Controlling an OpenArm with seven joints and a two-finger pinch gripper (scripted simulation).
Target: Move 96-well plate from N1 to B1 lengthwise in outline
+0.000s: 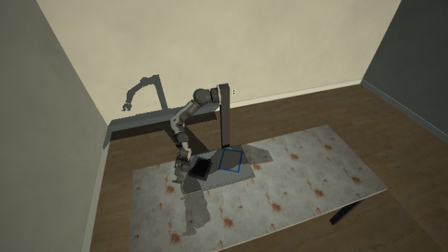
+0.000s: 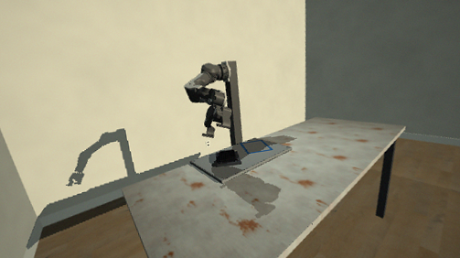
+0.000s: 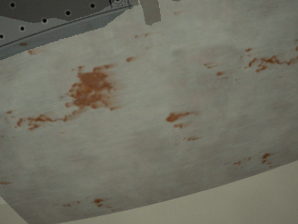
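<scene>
The 96-well plate (image 1: 200,168) is a dark block sitting in the plate nest N1 on the left part of the grey deck (image 1: 224,175). It also shows in the exterior view (image 2: 225,157). The blue taped outline B1 (image 1: 231,160) lies on the deck just right of the plate and holds nothing; it also shows in the exterior view (image 2: 256,146). My gripper (image 1: 178,172) (image 2: 208,132) hangs open and empty, left of the plate and well above the deck's left edge.
The arm's dark mounting post (image 1: 224,115) stands at the back edge of the deck, just behind the outline. The deck lies on a long rust-stained table (image 1: 280,189). A wall is close behind and to the left.
</scene>
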